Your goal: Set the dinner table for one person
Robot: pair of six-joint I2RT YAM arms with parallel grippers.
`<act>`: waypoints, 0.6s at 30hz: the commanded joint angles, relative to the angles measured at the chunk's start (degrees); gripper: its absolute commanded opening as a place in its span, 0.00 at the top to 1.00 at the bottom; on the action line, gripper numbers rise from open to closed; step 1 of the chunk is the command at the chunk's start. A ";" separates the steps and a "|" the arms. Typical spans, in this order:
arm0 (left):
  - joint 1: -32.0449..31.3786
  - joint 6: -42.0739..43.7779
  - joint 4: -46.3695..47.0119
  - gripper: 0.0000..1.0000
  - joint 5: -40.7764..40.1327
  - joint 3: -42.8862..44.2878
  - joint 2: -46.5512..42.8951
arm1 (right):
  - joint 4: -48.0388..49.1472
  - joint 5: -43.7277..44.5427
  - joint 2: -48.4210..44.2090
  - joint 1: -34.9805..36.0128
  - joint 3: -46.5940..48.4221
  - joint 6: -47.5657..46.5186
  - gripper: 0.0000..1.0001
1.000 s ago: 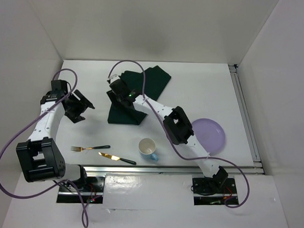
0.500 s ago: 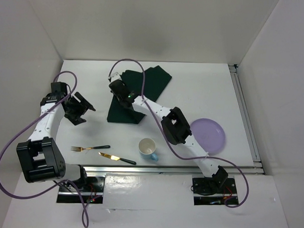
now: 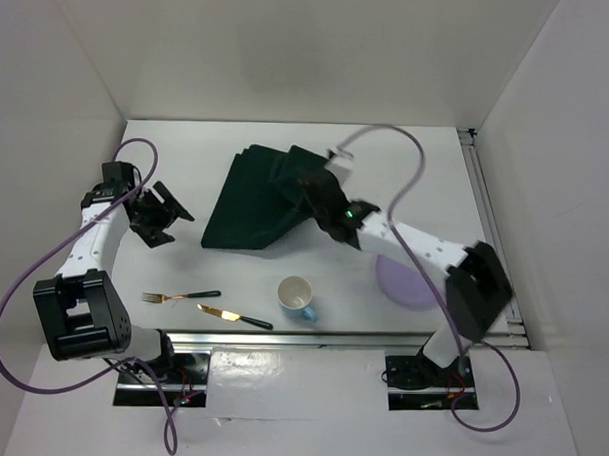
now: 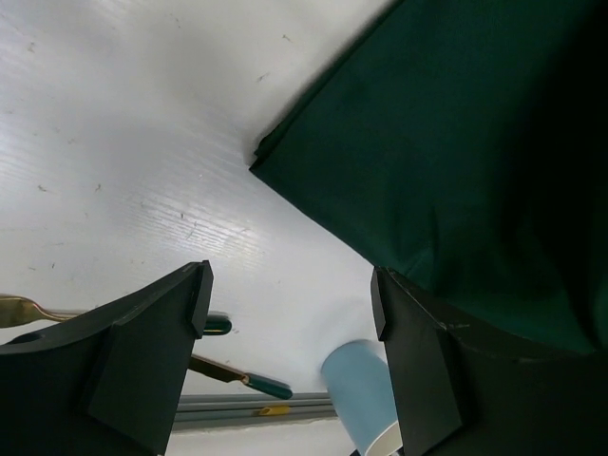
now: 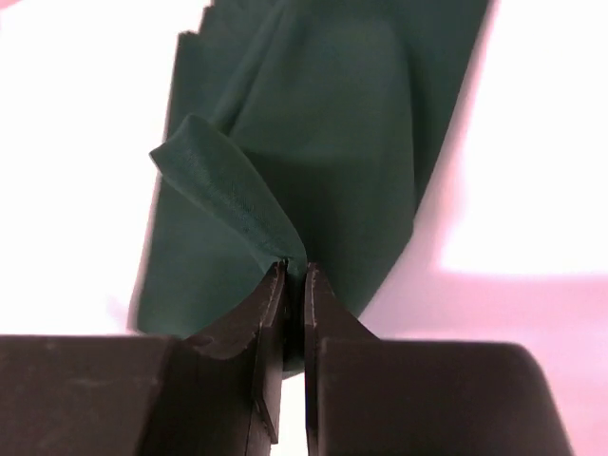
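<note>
Overhead, the dinner table (image 3: 407,167) is a plain white, flat rectangle filling the middle of the frame, with a metal rail (image 3: 492,235) down its right edge. At far left the left gripper (image 3: 161,215) hangs over bare tabletop, jaws spread and holding nothing. Below it, near the bottom edge of the table, lie a gold fork (image 3: 180,297) and a gold knife (image 3: 233,317), both dark-handled and slightly apart. Right of them a mug (image 3: 296,295) stands upright, white inside and pale blue outside. Above the mug a dark green cloth mat (image 3: 247,206) spreads across the upper centre. The right gripper (image 3: 308,186) sits at its right side. Further right, a lilac plate (image 3: 405,287) shows partly under the right arm.

From the left wrist, the left gripper (image 4: 292,285) frames faint scuffs and a woodgrain-like texture on the tabletop (image 4: 114,142), unseen from above, plus a corner of the mat (image 4: 456,142) and the mug's blue wall (image 4: 361,385). From the right wrist, the right gripper (image 5: 294,271) is clenched on 1 raised fold of the mat (image 5: 313,114), a pinch the overhead view leaves unclear; the tabletop (image 5: 532,142) there glares pinkish white.
</note>
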 commanded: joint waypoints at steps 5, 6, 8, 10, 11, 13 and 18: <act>-0.83 5.29 0.90 0.14 3.81 0.71 6.02 | 3.80 -6.87 -13.03 1.35 -32.74 39.54 0.40; -0.83 5.99 0.12 0.14 3.29 0.71 6.64 | 0.54 -5.99 -12.50 1.35 -31.33 39.55 0.33; -2.41 5.99 -0.50 0.12 2.50 0.71 7.70 | -7.03 -3.45 -11.97 1.35 -27.63 39.55 0.20; -3.20 5.99 -0.51 0.12 1.09 0.71 8.32 | -8.63 -2.12 -12.66 1.35 -27.10 37.79 0.19; -3.99 5.99 -0.51 0.12 1.08 0.18 8.32 | -8.63 -1.51 -13.45 1.35 -27.10 37.27 0.19; -5.65 5.29 0.37 0.12 -0.84 -0.34 9.62 | -8.11 -1.50 -15.47 1.35 -27.80 35.42 0.19; -8.30 3.97 1.07 0.12 -3.57 -0.35 14.81 | -8.19 -0.98 -16.27 0.04 -25.44 24.10 0.20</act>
